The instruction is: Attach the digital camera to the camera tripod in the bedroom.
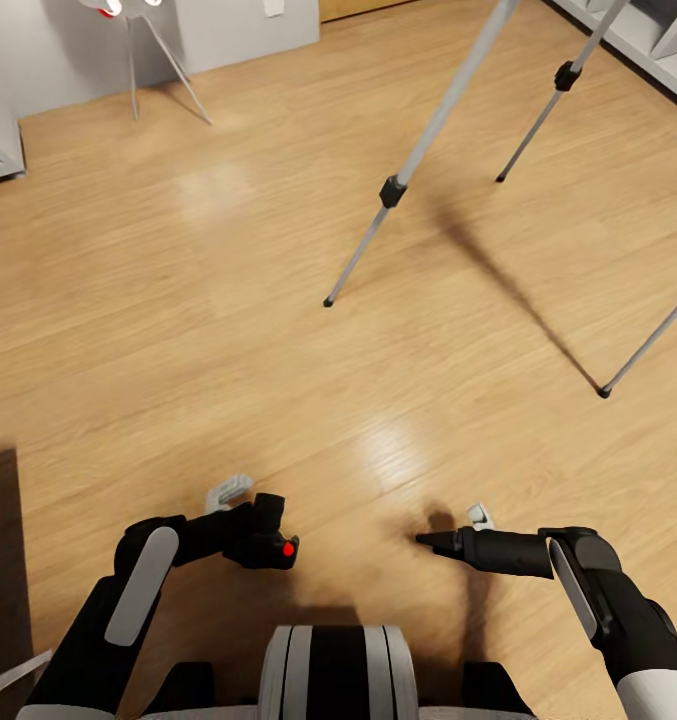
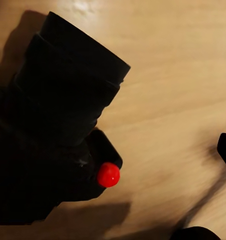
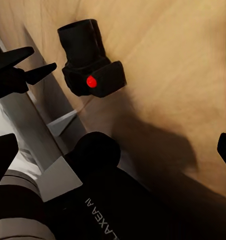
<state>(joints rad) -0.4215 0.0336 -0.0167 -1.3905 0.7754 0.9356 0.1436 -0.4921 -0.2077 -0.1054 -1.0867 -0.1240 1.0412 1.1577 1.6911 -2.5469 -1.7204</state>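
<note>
A: Cut off at the top edge of the head view: the head of the camera tripod [image 1: 448, 100], leaving three silver-grey legs with black joints and feet splayed over the light wooden floor [image 1: 228, 330] toward 12 to 2 o'clock. One leg only partly in frame at the right edge.

B: Also cropped at 11 o'clock: a small white lamp [image 1: 128, 10] on thin legs, against the pale grey wall [image 1: 68, 50]. Grey shelves [image 1: 658, 40] clipped at 1 o'clock.

A: Down at 7 o'clock, the digital camera [image 1: 265, 540], black, red dot facing up and to the right, resting on the floor beside the left gripper [image 1: 240, 530] and well apart from the tripod.

B: Fingers hard to separate from the black body there. In the left wrist view just a dark mass behind the camera [image 2: 67, 115]. Apparently open near it, though the pads themselves stay hidden.

A: Orientation clearer from the right wrist view: lens barrel of the camera [image 3: 87, 60] as the long axis. In the head view, barrel aimed up toward 12 to 1 o'clock, roughly toward the tripod legs.

B: At 4 o'clock, the right gripper [image 1: 425, 540], tips pointing toward 9 o'clock at the camera, holding nothing. Tips wide apart. In the right wrist view, two black fingers [image 3: 40, 72] at the left and right edges, a wide gap between them.
</note>
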